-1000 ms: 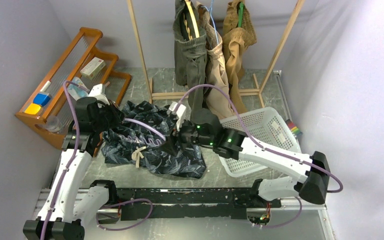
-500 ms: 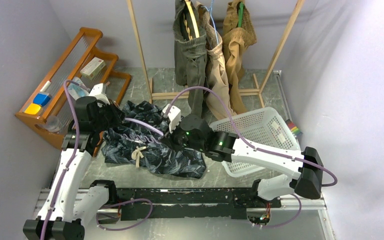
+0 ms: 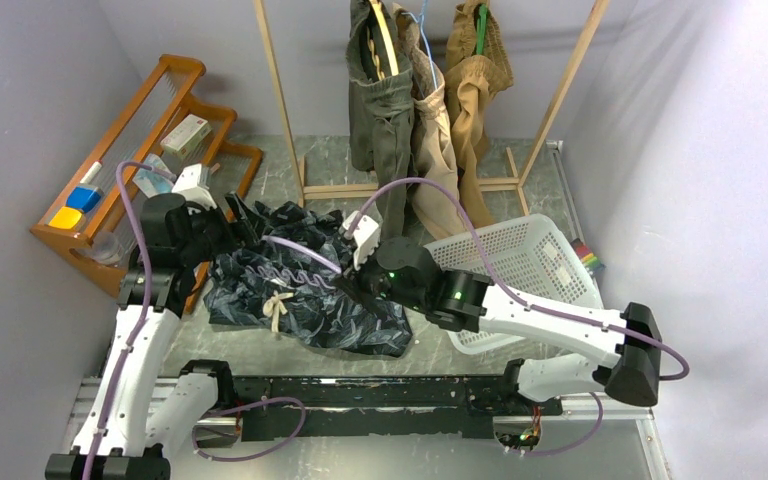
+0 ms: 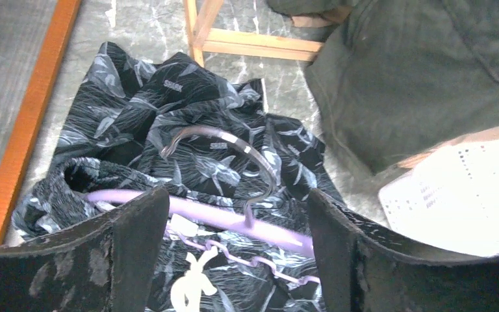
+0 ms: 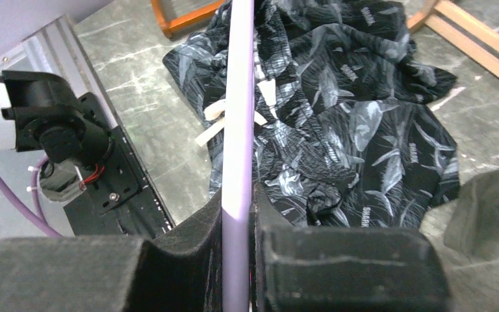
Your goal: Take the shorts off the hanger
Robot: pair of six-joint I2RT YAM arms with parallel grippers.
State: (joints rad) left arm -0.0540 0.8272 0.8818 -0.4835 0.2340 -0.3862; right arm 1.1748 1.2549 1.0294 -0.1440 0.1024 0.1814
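Four pairs of shorts are in view, and only one is off the wooden rack [image 3: 278,90]. The navy shorts [image 3: 300,300], printed with pale leaves, lie crumpled on the bench [image 3: 245,348] just in front of the rack's foot, on the side nearer the arms. A lilac hanger [image 5: 238,97] is threaded through the navy shorts. Its bar runs across the waistband with the pale drawstring beside it, and its hook arches up over the cloth.

The right pincer [image 5: 238,207] is clenched on the hanger's bar; the wrist view shows the lilac bar squeezed between the two dark fingers, above the shorts.

The left pincer [image 4: 237,198] is released. Its jaws stand wide apart and grasp nothing, and it hovers above the edge of the navy shorts that lies to the left of the rack's foot. The hanger's hook and bar show through the gap, beyond the fingers.

On the rack itself hang the olive shorts [image 3: 378,110], the beige shorts [image 3: 438,150] and the tan-brown shorts [image 3: 475,75], side by side from left to right, each on its own hanger. A white slatted basket [image 3: 530,250] sits in front of the rack's right foot. An orange wooden shelf [image 3: 155,110] holding small boxes stands to the left of the rack.
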